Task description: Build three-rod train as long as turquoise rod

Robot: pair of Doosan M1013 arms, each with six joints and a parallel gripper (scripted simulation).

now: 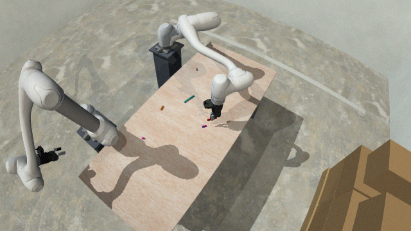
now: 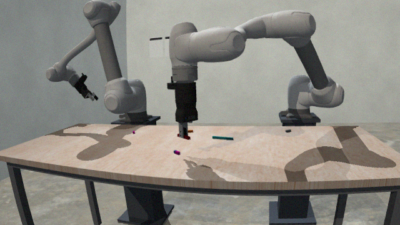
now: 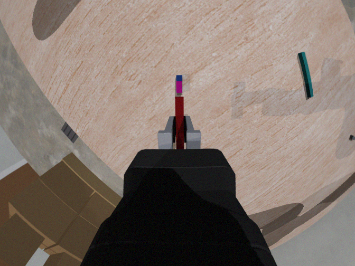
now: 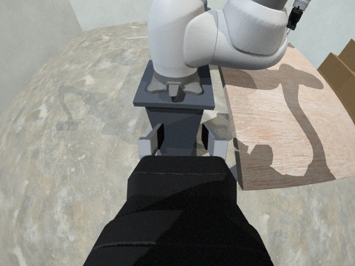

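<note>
My left gripper (image 1: 212, 118) (image 2: 184, 135) (image 3: 179, 124) is shut on the red rod (image 1: 209, 119) (image 2: 187, 137) (image 3: 179, 105) and holds it above the table. In the left wrist view the red rod points at a short pair, a magenta rod (image 3: 179, 86) (image 2: 177, 152) and a blue rod (image 3: 179, 77) lying end to end and touching, in line with it. The turquoise rod (image 1: 189, 99) (image 2: 222, 137) (image 3: 306, 75) lies flat on the table. My right gripper (image 1: 60, 151) (image 2: 94, 97) (image 4: 183, 131) is open and empty, beyond the table's edge.
An orange rod (image 1: 162, 108) (image 2: 190, 131), a second magenta rod (image 1: 143, 138) (image 2: 134, 132) and a grey rod (image 1: 196, 69) (image 2: 288, 130) lie apart on the table (image 1: 154, 199) (image 2: 131, 169). Cardboard boxes (image 1: 347, 179) stand on the floor beyond the table.
</note>
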